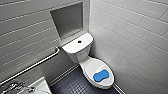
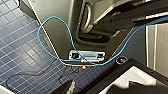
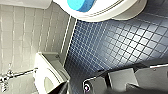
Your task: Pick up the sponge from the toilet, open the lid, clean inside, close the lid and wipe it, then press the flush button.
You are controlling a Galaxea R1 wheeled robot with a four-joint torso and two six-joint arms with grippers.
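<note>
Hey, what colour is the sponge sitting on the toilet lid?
Bright blue. The sponge lies on the closed white lid, clearest in the head view.

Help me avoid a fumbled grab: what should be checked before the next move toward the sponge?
1. Sponge lies flat on the lid: ok.
2. Lid is shut: ok.
3. Nothing rests on or against the sponge: ok.
4. Flush button on the tank is uncovered: ok.
5. Sponge is within arm's reach: cannot tell.
6. Blue cable, seen looped in the left wrist view, is free of snags: cannot tell.
</note>
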